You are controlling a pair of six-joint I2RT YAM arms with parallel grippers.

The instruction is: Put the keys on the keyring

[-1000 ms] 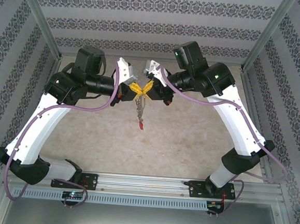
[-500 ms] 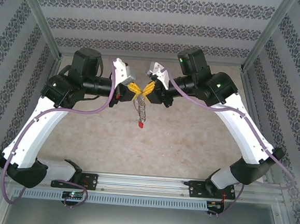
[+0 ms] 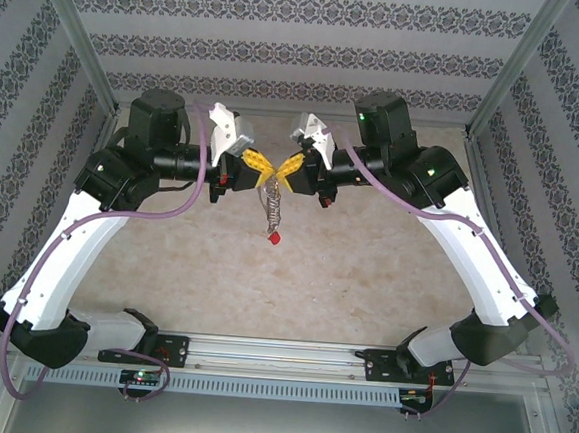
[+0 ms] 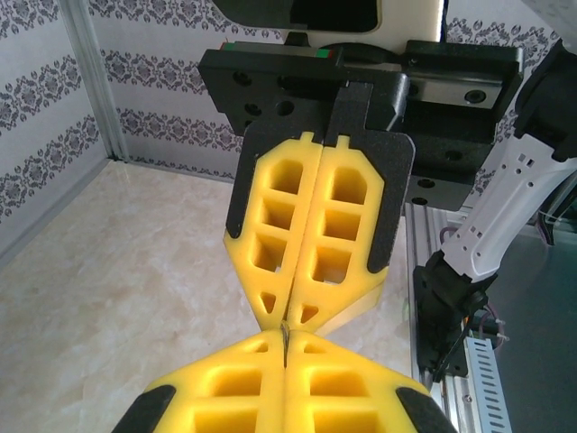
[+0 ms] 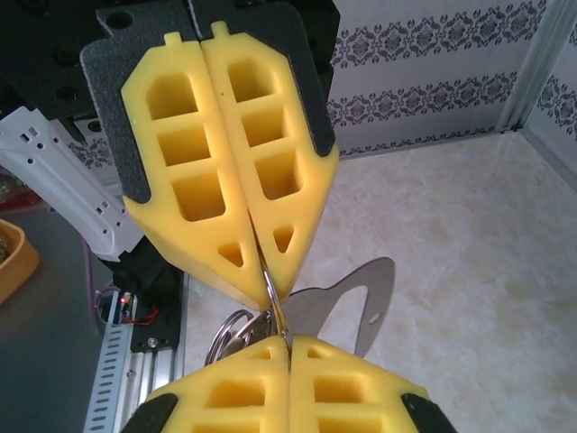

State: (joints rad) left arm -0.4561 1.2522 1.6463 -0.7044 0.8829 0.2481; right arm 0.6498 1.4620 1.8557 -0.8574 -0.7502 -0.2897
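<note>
Right, left hand [image 3: 263, 170] and right hand [image 3: 286, 170] both clamp shut on the dangling keyring's [image 3: 272, 208] top: mid-threading, I reckon, and next wants fine tip alignment.

The table [image 3: 365, 273] is viewed from above, behind the arm bases. The right gripper [image 4: 290, 316] is faced closely by the left wrist camera, the left gripper [image 5: 261, 275] by the right. The meeting fingertips [image 3: 263, 169] are shared by all views.

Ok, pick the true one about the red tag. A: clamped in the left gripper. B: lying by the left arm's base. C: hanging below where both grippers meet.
C: the red tag dangles on the chain below the meeting tips of the left gripper and right gripper.
</note>
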